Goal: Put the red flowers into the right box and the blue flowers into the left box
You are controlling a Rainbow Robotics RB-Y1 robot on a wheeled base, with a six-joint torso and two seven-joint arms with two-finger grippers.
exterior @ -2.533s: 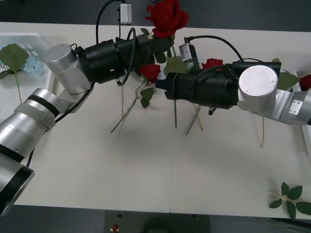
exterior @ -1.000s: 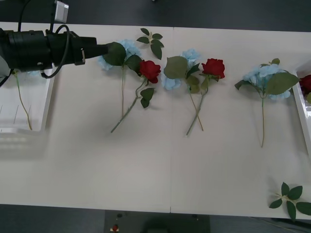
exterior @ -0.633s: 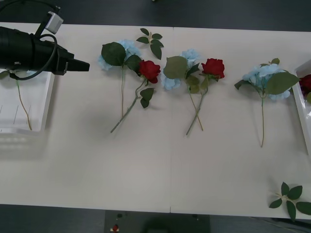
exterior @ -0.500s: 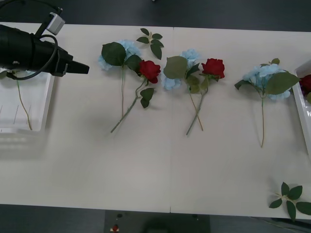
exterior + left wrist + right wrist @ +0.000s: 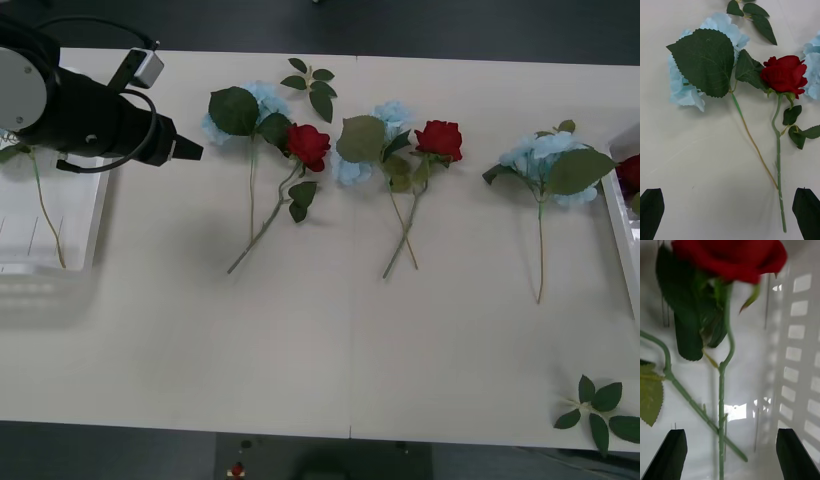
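The left gripper (image 5: 730,213), jaws wide and empty, hovers near a blue flower (image 5: 692,75) lying on the desk (image 5: 320,350). Light and floppy, it is probably best pinched mid-stem.

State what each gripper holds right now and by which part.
Nothing. The left gripper is open above the table, and the right gripper is open over a red rose in the right box.
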